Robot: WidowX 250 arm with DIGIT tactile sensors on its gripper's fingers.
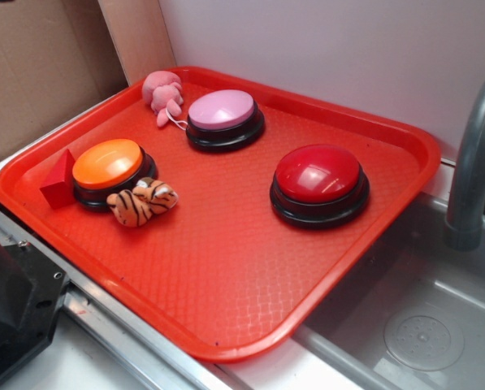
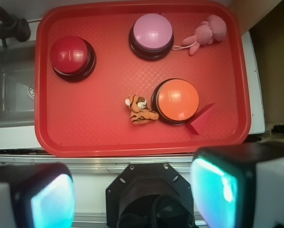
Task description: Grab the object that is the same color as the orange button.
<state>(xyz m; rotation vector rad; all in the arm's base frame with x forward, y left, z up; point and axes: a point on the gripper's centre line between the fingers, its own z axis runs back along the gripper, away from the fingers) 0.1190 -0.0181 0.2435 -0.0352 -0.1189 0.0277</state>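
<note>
The little tiger (image 2: 140, 109) lies on its side, touching the orange button (image 2: 177, 100), head toward the far buttons. The gripper (image 2: 132, 194) hangs high above, spread wide, holding nothing.

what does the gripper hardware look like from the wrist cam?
In the wrist view the gripper shows two blocky fingers at the bottom edge, pale grey-white shells with black edging and glossy pads that glow cyan-teal. Between them sits a black angular mount plate with visible screws, and a dark round housing with black cabling below it. No markings are readable. The exterior view shows only a black part at the lower left.
</note>
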